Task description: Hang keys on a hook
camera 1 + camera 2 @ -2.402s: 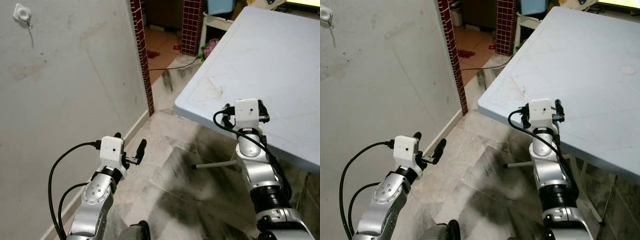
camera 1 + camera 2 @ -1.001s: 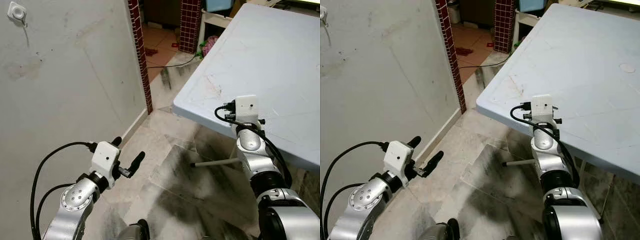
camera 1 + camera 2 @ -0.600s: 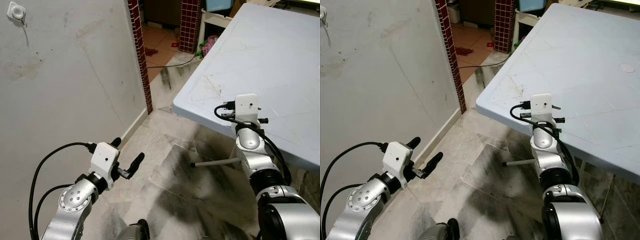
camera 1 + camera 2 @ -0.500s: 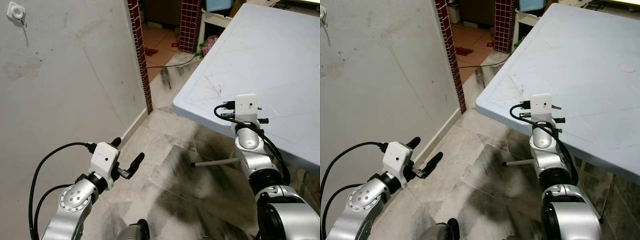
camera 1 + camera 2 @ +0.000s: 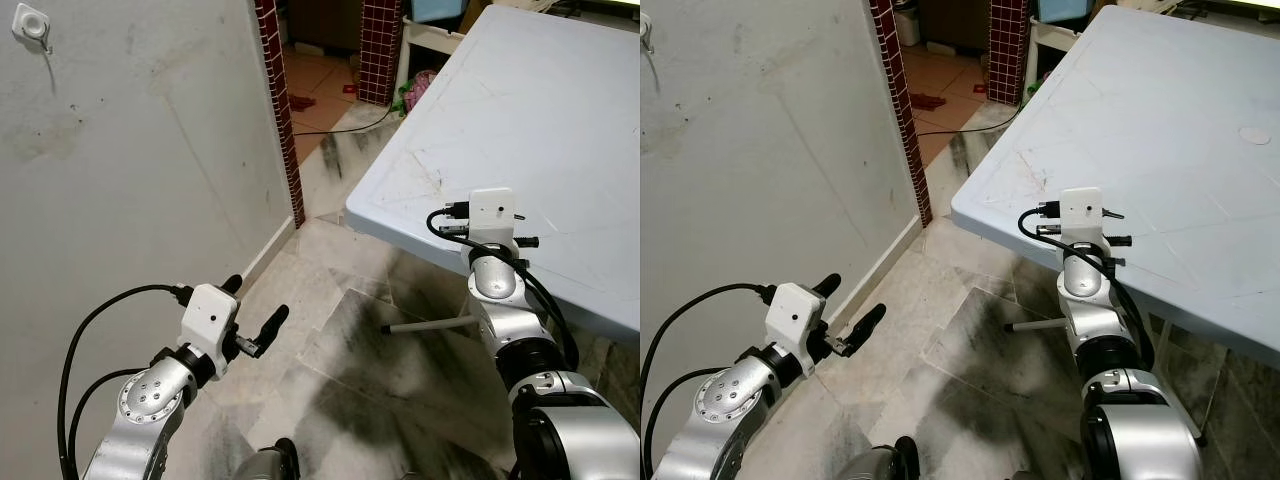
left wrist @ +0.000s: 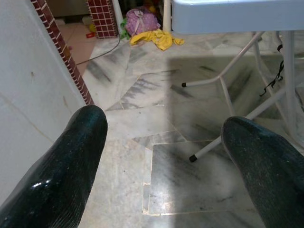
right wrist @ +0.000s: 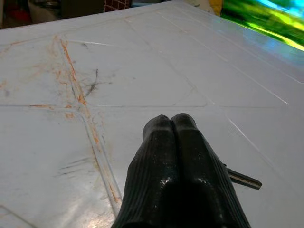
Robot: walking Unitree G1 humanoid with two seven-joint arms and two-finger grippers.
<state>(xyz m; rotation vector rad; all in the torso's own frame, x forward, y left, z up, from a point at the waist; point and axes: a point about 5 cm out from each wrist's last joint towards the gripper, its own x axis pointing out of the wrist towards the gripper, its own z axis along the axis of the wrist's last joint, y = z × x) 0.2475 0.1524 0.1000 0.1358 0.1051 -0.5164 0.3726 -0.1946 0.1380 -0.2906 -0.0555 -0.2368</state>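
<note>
A small white hook (image 5: 35,25) sits high on the grey wall (image 5: 150,170) at the far left. My right gripper (image 7: 171,121) is shut over the pale blue table (image 5: 560,110), close above its top. A metal key blade (image 7: 244,180) sticks out sideways from between its fingers. In the eye views its white wrist box (image 5: 493,212) stands just inside the table's near edge. My left gripper (image 5: 254,301) hangs low by the wall, open and holding nothing, far below the hook.
Red tiled pillars (image 5: 284,110) frame a doorway beyond the wall's end. A cable (image 5: 350,130) runs across the marble floor (image 5: 380,370). White table legs (image 6: 223,95) stand under the table. Yellow and purple cloths (image 6: 152,38) lie near the pillar.
Over the last 2.4 seconds my left wrist has turned and my right arm has dropped slightly lower and settled by the table edge. In the last half second almost nothing moved.
</note>
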